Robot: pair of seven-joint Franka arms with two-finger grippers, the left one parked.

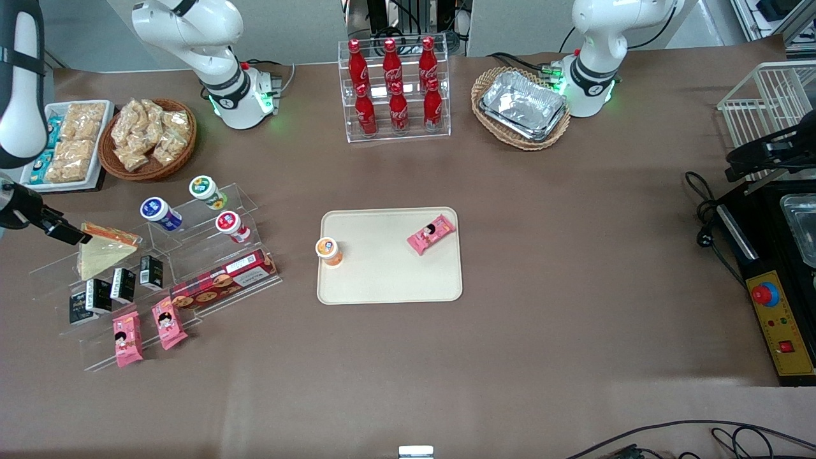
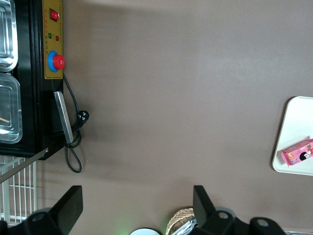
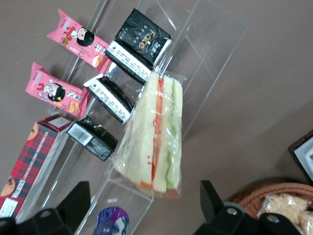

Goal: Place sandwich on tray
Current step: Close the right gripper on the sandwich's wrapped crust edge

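Observation:
The sandwich [image 1: 102, 254], a plastic-wrapped wedge with pale bread and an orange-red filling edge, lies on the top step of a clear acrylic stand [image 1: 210, 280] at the working arm's end of the table. My right gripper [image 1: 78, 236] hovers just at its upper corner. In the right wrist view the gripper [image 3: 145, 208] is open; its two dark fingers stand wide apart on either side of the sandwich's [image 3: 154, 142] wide end without touching it. The cream-beige tray [image 1: 389, 280] lies mid-table and also shows in the left wrist view [image 2: 298, 117].
On the tray are a pink snack packet [image 1: 431, 234] and an orange-lidded cup [image 1: 329, 250]. The stand also holds black cartons [image 3: 139, 41], pink packets [image 3: 54, 90], a red biscuit box [image 1: 220, 279] and small lidded cups [image 1: 160, 212]. Snack baskets and a bottle rack [image 1: 394, 89] stand farther back.

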